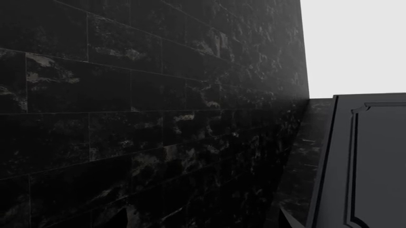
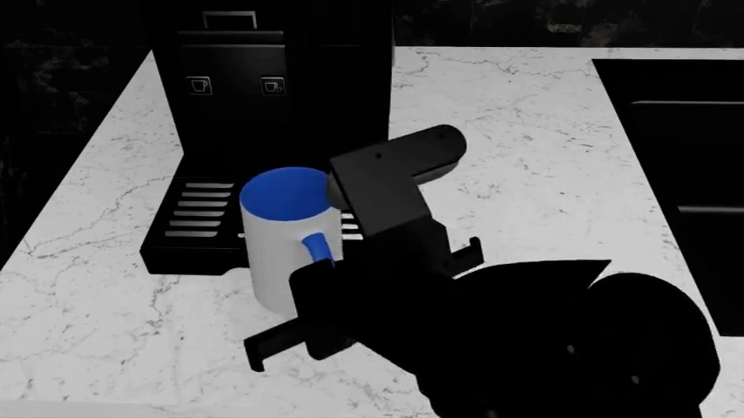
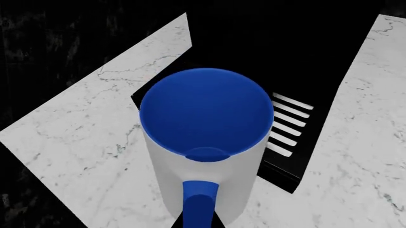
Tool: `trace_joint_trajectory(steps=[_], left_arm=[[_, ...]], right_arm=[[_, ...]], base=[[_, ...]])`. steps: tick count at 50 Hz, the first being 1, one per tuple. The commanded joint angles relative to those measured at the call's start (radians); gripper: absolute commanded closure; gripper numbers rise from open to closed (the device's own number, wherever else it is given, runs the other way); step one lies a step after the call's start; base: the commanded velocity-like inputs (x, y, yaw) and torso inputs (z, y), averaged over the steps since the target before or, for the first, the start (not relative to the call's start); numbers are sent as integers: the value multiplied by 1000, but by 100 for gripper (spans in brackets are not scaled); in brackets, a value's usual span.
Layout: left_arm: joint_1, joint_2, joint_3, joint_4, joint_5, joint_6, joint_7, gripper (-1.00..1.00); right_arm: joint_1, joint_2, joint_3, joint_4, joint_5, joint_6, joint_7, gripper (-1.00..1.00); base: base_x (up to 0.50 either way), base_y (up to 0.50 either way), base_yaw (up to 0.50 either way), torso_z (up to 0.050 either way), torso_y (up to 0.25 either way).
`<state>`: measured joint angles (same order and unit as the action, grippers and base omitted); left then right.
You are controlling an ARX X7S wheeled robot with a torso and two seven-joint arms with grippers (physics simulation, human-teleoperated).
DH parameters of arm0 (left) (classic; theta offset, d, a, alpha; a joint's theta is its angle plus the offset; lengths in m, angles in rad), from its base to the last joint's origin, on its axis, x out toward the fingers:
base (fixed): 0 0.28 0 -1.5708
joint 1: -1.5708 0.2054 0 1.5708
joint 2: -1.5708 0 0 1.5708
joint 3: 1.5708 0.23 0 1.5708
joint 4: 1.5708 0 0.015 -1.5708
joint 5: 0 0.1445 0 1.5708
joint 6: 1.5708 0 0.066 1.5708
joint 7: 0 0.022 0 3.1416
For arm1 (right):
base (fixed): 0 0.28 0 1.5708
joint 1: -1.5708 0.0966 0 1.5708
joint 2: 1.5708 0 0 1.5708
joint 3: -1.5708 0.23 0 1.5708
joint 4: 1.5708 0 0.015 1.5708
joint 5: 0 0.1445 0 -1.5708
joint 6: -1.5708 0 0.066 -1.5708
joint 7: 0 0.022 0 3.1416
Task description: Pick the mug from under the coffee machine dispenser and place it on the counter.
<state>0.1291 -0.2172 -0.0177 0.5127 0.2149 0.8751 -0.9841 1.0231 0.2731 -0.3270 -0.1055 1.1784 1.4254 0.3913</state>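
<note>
The counter (image 2: 546, 148) fills the head view, white marble with grey veins, running from 9 o'clock round to 3. On it, from 12 o'clock down toward 10, stands the coffee machine dispenser (image 2: 279, 78), its slotted drip tray (image 2: 192, 213) reaching toward the viewer. The mug (image 2: 285, 239) sits upright near the centre, before the middle of the tray's front edge and seemingly off its slots (its base is partly hidden, so whether it rests on marble or hangs just above is unclear). Its blue handle (image 2: 316, 248) points to 6 o'clock, straight at the right gripper (image 2: 348, 300), which has the handle within its fingers; I cannot tell whether they are clamped. The left gripper is out of sight, its camera facing a dark tiled wall (image 1: 152, 114).

My reading: the carry-out is still under way. Next comes setting the mug flat on bare marble, then letting go.
</note>
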Motion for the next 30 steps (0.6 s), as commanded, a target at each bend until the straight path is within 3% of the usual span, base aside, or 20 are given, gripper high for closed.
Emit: trace_joint_trajectory(steps=[1, 7, 14, 23, 30], left_arm=[[-1, -1, 1, 4, 3, -11, -6, -100], [-3, 1, 3, 5, 14, -19, -7, -100], [-4, -2, 7, 9, 17, -25, -8, -100], [-4, -8, 10, 8, 16, -23, -13, -100], [-5, -12, 14, 12, 15, -31, -14, -100]], right_arm=[[-153, 172, 201, -330, 554, 78, 568, 100], [-244, 266, 298, -425, 600, 19, 609, 100], [-307, 316, 398, -429, 497, -11, 524, 100], [-377, 331, 380, -356, 225, -86, 290, 100], [-388, 327, 285, -257, 53, -166, 154, 100]], base=[[0, 0, 0, 0, 0], [0, 0, 0, 0, 0], [0, 0, 0, 0, 0], [0, 0, 0, 0, 1], [0, 0, 0, 0, 0]])
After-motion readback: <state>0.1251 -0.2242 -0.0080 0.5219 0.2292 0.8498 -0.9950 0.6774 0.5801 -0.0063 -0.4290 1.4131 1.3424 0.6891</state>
